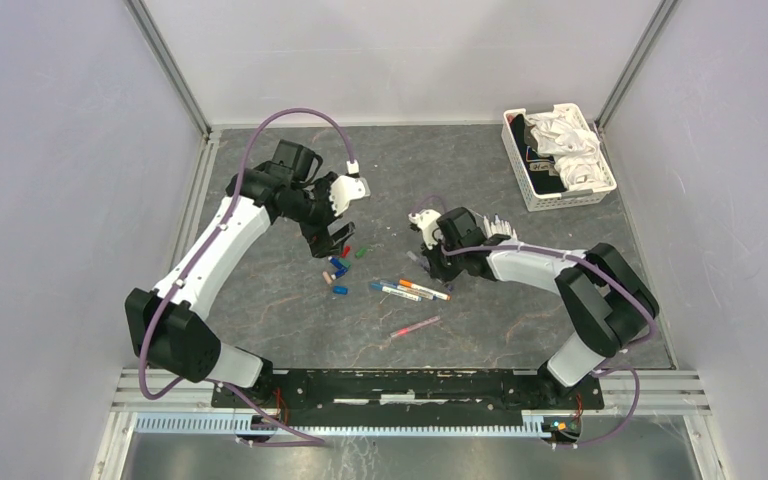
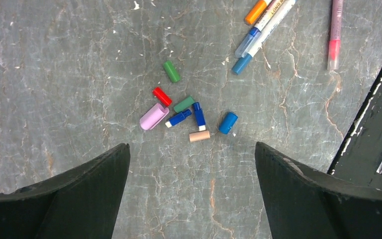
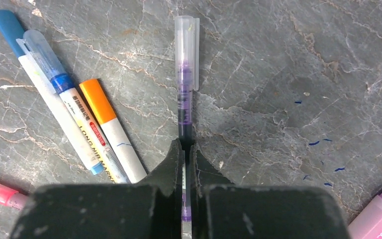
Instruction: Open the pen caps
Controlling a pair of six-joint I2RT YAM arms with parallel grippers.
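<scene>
Several loose pen caps lie in a cluster on the grey table. In the left wrist view they include a pink cap, a red cap, a green cap, a blue cap and a tan cap. My left gripper is open and empty, hovering just short of the cluster. My right gripper is shut on the barrel of a purple pen. The pen's clear cap is on and points away from the fingers.
Capped pens with orange and blue caps lie side by side left of the purple pen. A pink pen lies nearer the bases. A white slotted basket holding cloth stands at the back right.
</scene>
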